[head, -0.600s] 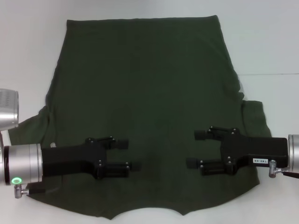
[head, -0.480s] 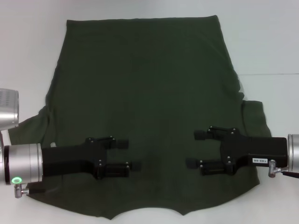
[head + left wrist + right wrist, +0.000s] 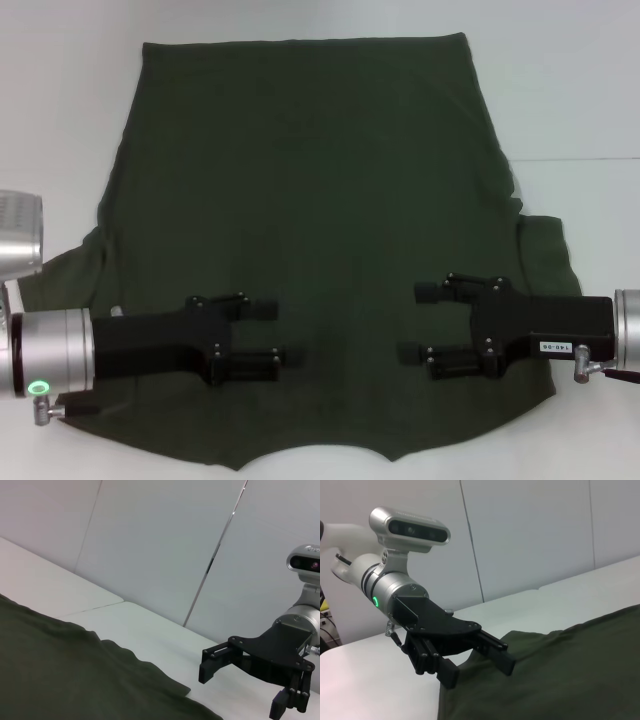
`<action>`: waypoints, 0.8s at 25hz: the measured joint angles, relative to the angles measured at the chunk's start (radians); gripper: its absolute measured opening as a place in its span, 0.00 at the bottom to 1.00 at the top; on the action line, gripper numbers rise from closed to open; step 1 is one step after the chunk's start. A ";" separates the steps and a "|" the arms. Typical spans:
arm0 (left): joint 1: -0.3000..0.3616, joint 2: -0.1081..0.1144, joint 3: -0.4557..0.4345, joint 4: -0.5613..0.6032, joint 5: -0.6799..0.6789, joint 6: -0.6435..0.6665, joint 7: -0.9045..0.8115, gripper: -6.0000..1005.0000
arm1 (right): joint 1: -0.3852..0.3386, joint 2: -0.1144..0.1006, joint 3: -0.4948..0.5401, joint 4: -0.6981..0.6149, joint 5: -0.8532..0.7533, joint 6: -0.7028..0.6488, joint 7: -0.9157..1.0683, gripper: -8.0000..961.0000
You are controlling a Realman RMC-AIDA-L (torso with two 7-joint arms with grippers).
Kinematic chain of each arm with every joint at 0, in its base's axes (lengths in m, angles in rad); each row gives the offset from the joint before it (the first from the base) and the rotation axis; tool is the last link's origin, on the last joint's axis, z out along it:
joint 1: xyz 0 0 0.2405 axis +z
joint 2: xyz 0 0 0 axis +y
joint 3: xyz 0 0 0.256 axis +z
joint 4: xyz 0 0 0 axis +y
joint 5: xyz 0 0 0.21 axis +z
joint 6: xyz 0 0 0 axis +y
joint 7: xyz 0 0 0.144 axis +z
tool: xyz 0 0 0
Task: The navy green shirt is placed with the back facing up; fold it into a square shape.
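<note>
- Head view: the shirt (image 3: 310, 240) lies spread flat on the white table (image 3: 580, 90), hem far from the robot, neckline at the near edge. The left gripper (image 3: 272, 336) hovers over the shirt's near left part, fingers spread apart, holding nothing. The right gripper (image 3: 418, 322) faces it over the near right part, likewise spread. Against the frames half a second back, both have barely shifted; the two sit about equally near the robot.
- Left wrist view: the shirt (image 3: 75, 675) fills the lower corner on the table (image 3: 150, 635); the right gripper (image 3: 240, 687) hangs beyond its edge, fingers parted.
- Right wrist view: the left gripper (image 3: 477, 669) hangs at the edge of the shirt (image 3: 560, 670), fingers apart.
</note>
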 joint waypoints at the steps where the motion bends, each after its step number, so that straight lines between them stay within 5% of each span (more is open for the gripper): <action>1: 0.000 -0.002 0.000 0.001 0.000 0.000 0.000 0.88 | 0.000 0.000 0.000 0.000 0.000 0.000 0.000 0.98; 7: 0.002 -0.005 -0.005 0.009 -0.044 0.000 -0.040 0.88 | 0.002 0.000 0.000 -0.001 -0.001 0.000 -0.001 0.98; 20: 0.060 0.040 0.001 0.258 -0.258 0.017 -0.740 0.88 | 0.013 0.001 0.000 -0.008 -0.001 -0.003 -0.003 0.98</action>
